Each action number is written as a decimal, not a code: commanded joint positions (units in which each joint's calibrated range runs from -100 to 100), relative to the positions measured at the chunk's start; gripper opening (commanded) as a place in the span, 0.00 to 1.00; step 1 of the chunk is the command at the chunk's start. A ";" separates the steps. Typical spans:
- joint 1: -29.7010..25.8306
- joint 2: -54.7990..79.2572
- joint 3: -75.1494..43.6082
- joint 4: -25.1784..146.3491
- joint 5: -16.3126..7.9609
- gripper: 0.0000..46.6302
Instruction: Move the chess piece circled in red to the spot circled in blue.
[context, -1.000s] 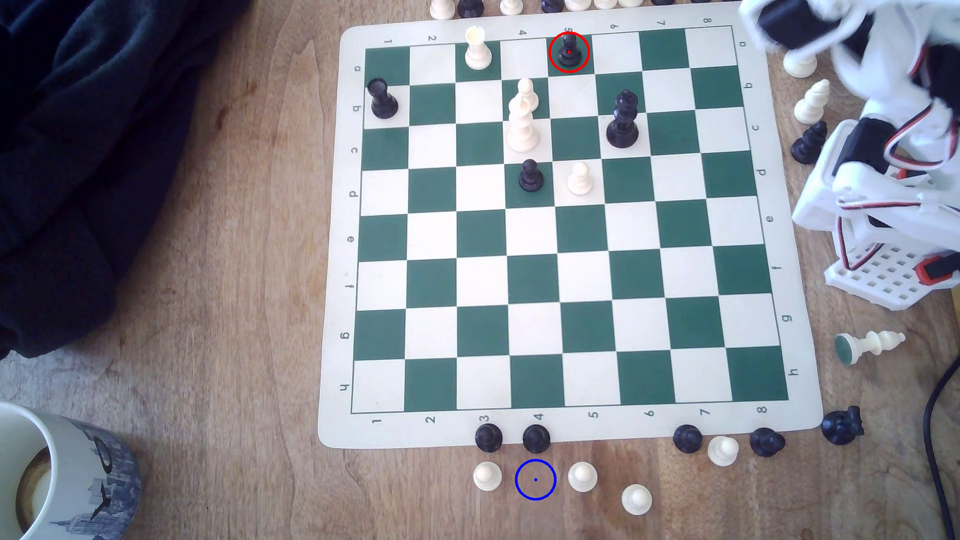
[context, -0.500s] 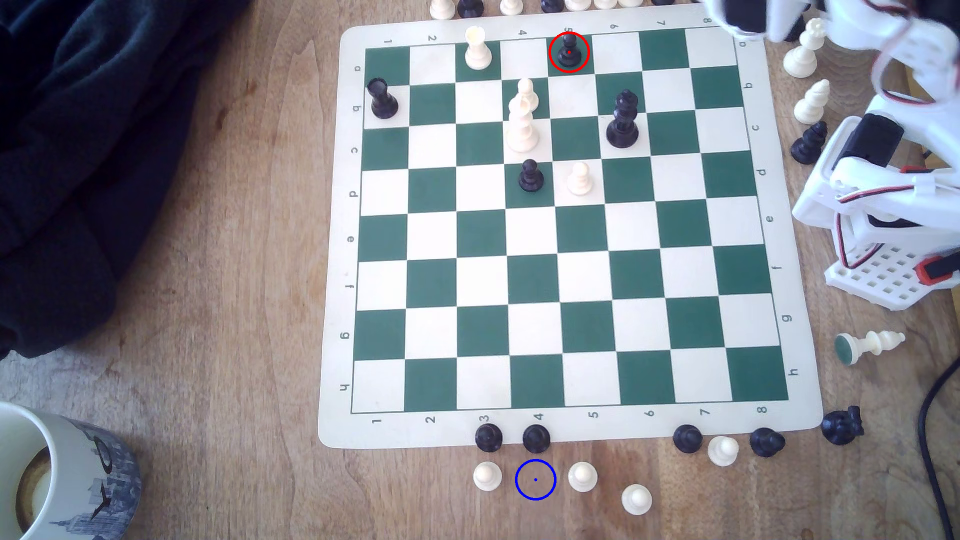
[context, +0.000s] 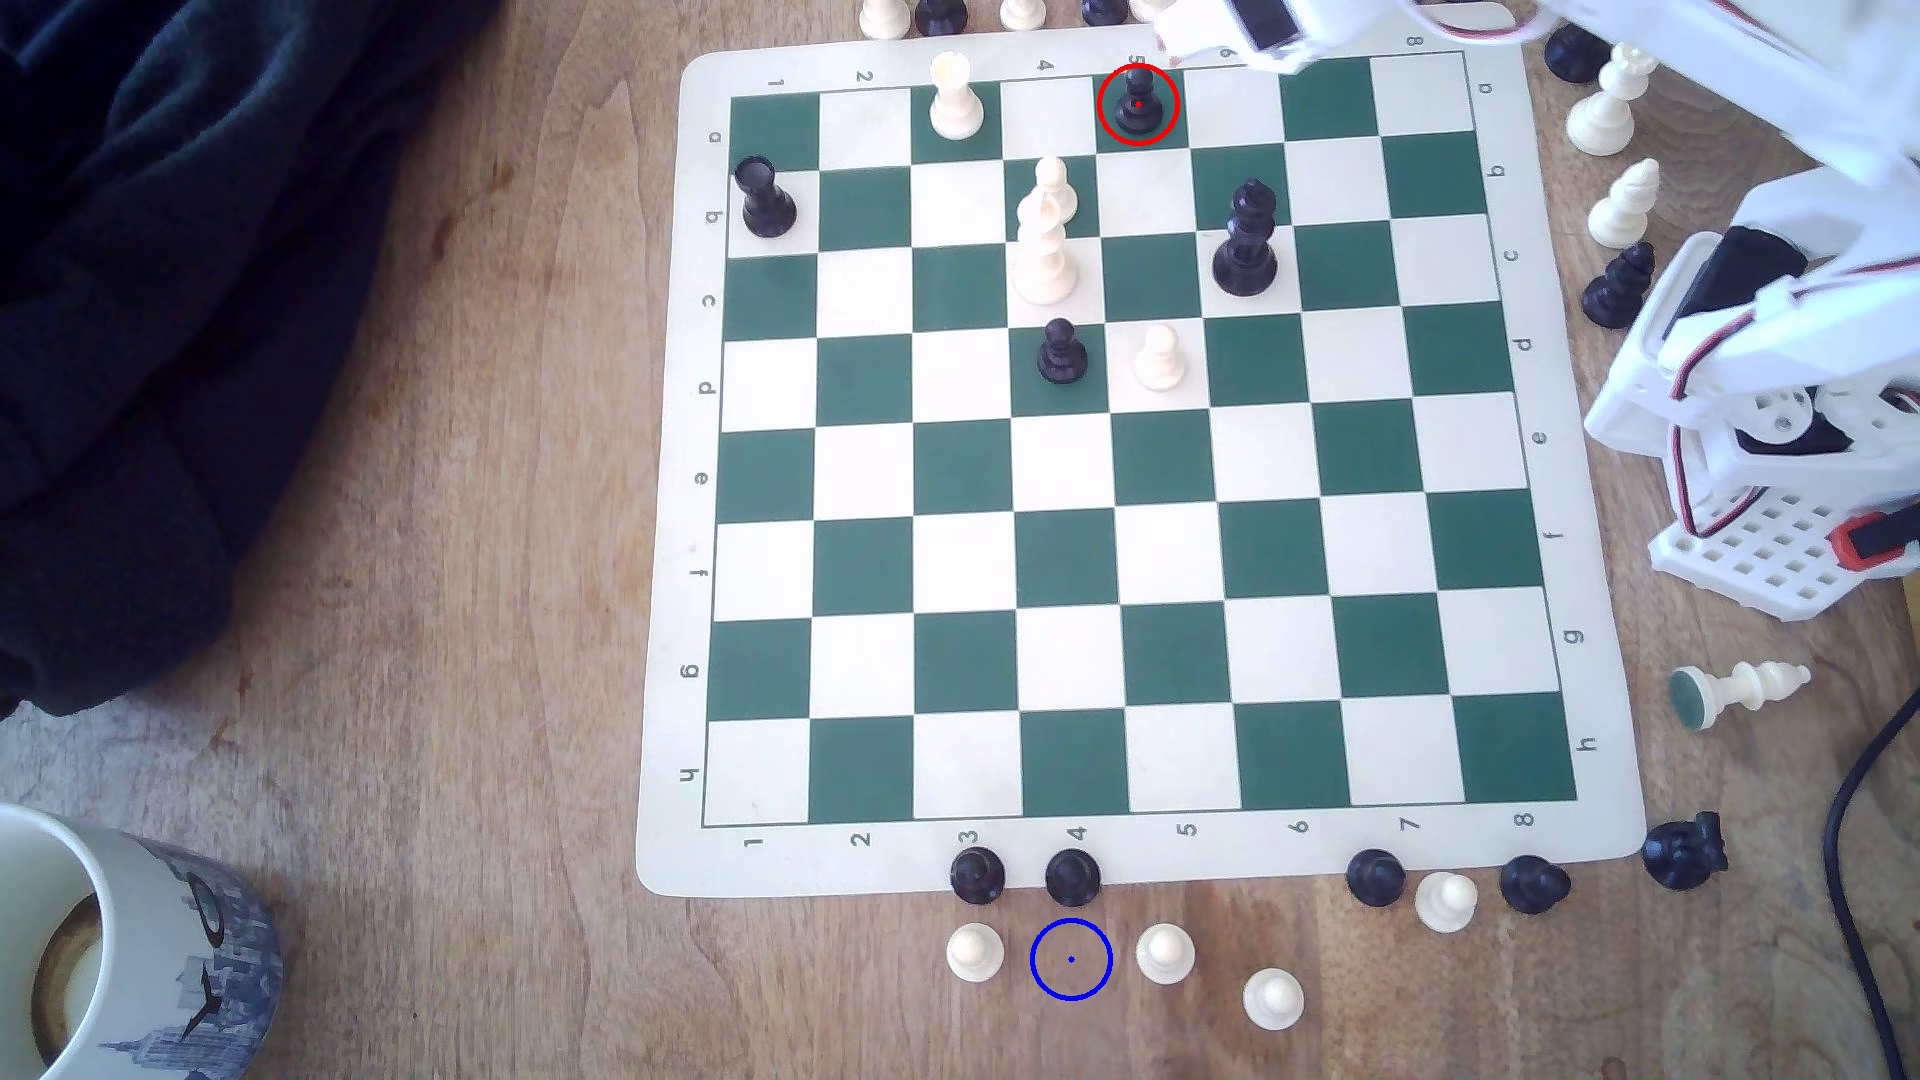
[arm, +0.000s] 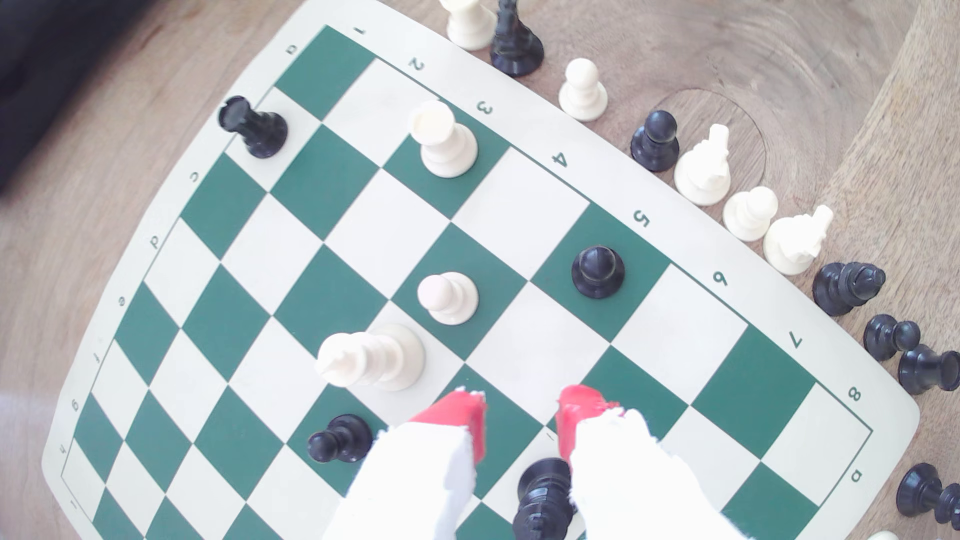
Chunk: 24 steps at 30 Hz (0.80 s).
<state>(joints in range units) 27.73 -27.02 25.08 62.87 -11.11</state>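
My red-tipped pincer (arm: 521, 402) hangs open and empty above the far edge of the chessboard (context: 1590, 582), just short of the black pawn (context: 1139, 104), poised to straddle it.

board (context: 1605, 623) margins — 1-8, a-h

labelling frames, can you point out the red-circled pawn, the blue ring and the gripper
red-circled pawn (context: 1139, 102): exterior view, on its body.
blue ring (context: 1071, 960): exterior view, on its centre dot.
gripper (arm: 521, 410): wrist view, midway between the red fingertips, which stand apart.
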 joint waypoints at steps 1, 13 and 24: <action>0.86 5.37 -8.94 0.93 -0.29 0.17; 1.88 17.94 -9.30 0.85 -0.39 0.20; 4.46 25.92 -10.94 -5.54 0.15 0.27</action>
<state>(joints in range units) 31.56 -1.89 20.02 58.96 -11.26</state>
